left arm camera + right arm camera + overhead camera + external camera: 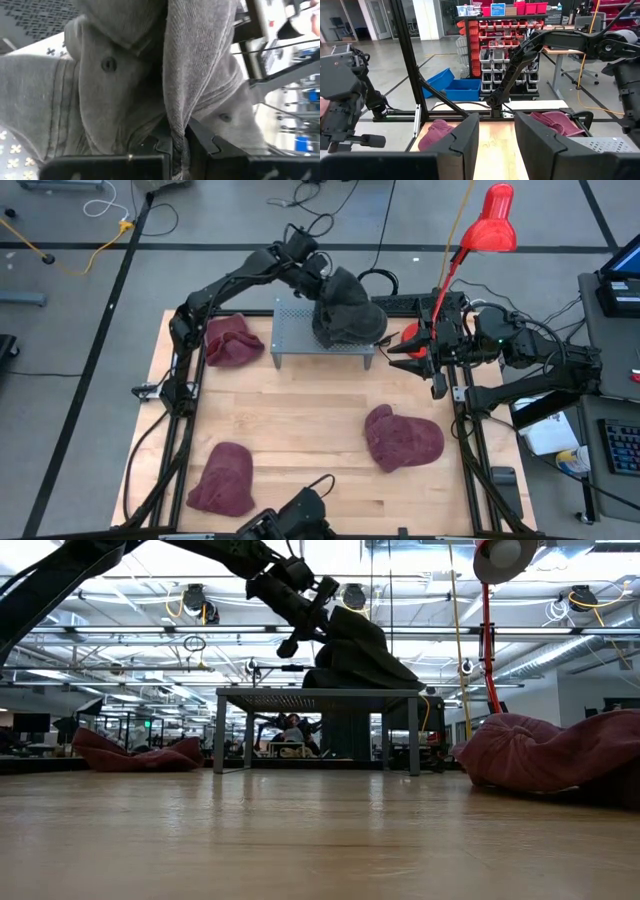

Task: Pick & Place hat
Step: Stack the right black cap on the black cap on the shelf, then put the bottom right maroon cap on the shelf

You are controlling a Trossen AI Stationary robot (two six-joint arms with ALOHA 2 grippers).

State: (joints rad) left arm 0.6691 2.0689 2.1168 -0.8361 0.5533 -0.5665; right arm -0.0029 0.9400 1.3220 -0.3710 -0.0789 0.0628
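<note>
A dark grey hat sits on a grey perforated stand at the table's far middle. Its lower part rests on the stand's top. My left gripper reaches in from the far left and is shut on the hat's upper side. My right gripper hovers open by the table's right edge, level and pointing left, with nothing between its fingers. Three maroon hats lie on the wood: far left, near right and near left. My left gripper pinches a raised fold of the grey hat's cloth between its two fingers. The fingers slant down at it from the far left. The hat's body spreads below the fingers and lies on the stand, with the cloth drawn up toward the pinch.
A red lamp on a stalk stands past the table's far right corner, beside the right arm. Black frame rails run along both table sides. Bare wood lies between the stand and the near hats.
</note>
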